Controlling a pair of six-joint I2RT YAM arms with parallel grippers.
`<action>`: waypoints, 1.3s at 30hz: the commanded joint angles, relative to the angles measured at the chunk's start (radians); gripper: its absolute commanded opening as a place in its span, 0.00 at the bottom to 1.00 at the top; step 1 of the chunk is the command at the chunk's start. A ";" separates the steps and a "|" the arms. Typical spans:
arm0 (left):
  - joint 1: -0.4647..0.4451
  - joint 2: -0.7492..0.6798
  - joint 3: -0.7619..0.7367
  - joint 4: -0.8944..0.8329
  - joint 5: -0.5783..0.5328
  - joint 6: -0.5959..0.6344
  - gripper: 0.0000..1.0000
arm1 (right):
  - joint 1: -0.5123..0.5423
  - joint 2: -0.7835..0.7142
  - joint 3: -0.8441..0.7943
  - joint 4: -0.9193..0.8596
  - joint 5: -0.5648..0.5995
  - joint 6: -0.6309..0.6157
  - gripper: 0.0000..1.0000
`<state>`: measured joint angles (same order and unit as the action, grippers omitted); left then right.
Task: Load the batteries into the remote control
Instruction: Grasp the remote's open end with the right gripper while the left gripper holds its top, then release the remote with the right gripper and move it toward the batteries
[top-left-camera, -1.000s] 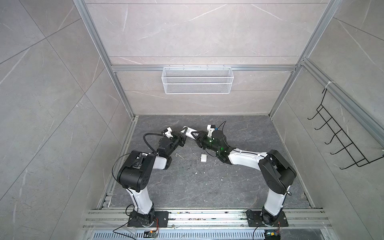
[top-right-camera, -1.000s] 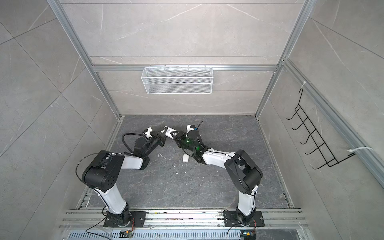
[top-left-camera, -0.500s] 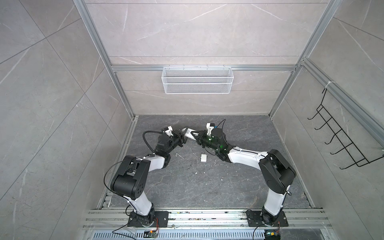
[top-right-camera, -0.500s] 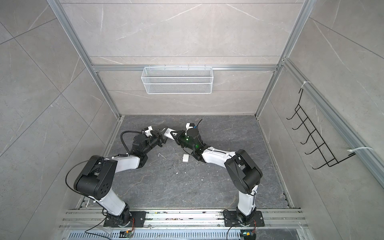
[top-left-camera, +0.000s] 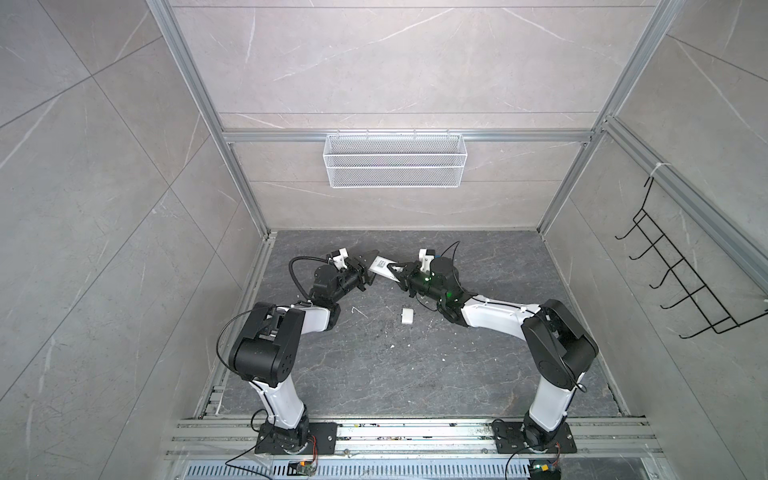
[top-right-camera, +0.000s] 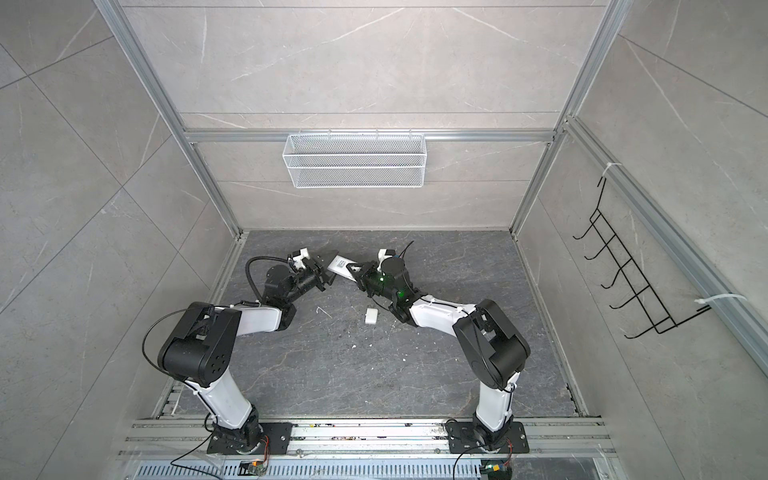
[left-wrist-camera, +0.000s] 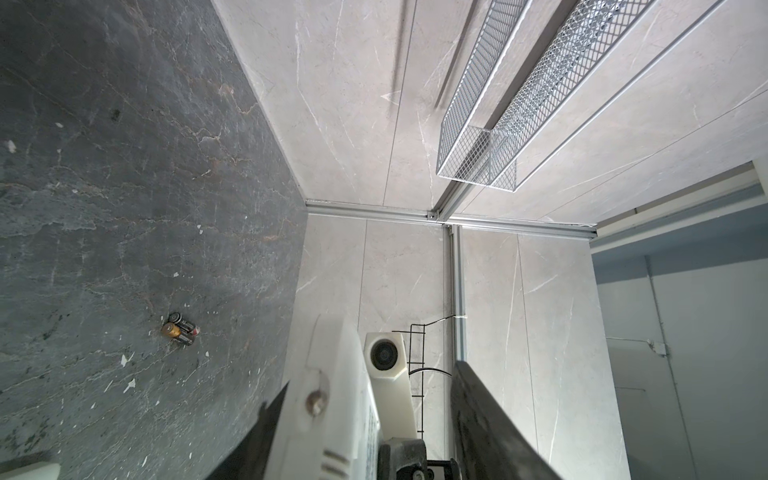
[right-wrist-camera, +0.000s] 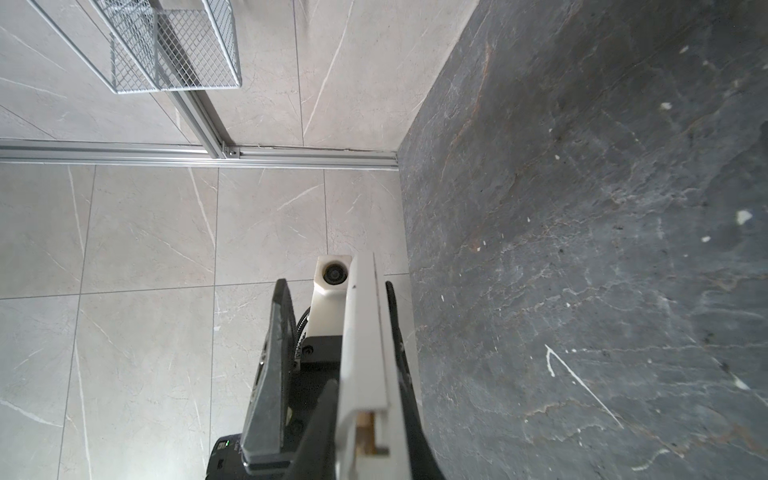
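both top views: the white elongated plastic remote control (top-left-camera: 381, 266) spans between the left gripper (top-left-camera: 370, 268) and right gripper (top-left-camera: 398, 274) over the far middle of the dark stone table (top-left-camera: 374, 365).

left wrist: the left fingers (left-wrist-camera: 490, 428) stand spread, one touching the remote. two dark slim batteries (left-wrist-camera: 180, 329) lie side by side on the table.

right wrist: the right fingers (right-wrist-camera: 318, 432) pinch the remote.

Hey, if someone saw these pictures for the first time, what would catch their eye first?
At the back of the dark floor, the right end effector grips the white remote control in the air, while the left end effector stands open around its other end. Next, the two batteries lie side by side on the floor, untouched.
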<state>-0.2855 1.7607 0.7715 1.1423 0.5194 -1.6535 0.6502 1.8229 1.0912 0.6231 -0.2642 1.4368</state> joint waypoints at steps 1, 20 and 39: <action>0.006 -0.006 0.040 0.111 0.017 0.013 0.49 | 0.002 -0.035 0.040 -0.101 -0.042 -0.036 0.08; 0.017 0.021 0.041 0.188 0.072 -0.095 0.07 | -0.016 0.026 0.082 -0.158 -0.120 -0.042 0.28; 0.147 0.208 -0.183 0.272 -0.024 0.236 0.06 | -0.131 0.002 0.165 -0.993 0.196 -0.876 0.43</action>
<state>-0.1314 1.9739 0.5827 1.3159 0.5087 -1.5509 0.5220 1.7821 1.1881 -0.2237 -0.1432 0.7033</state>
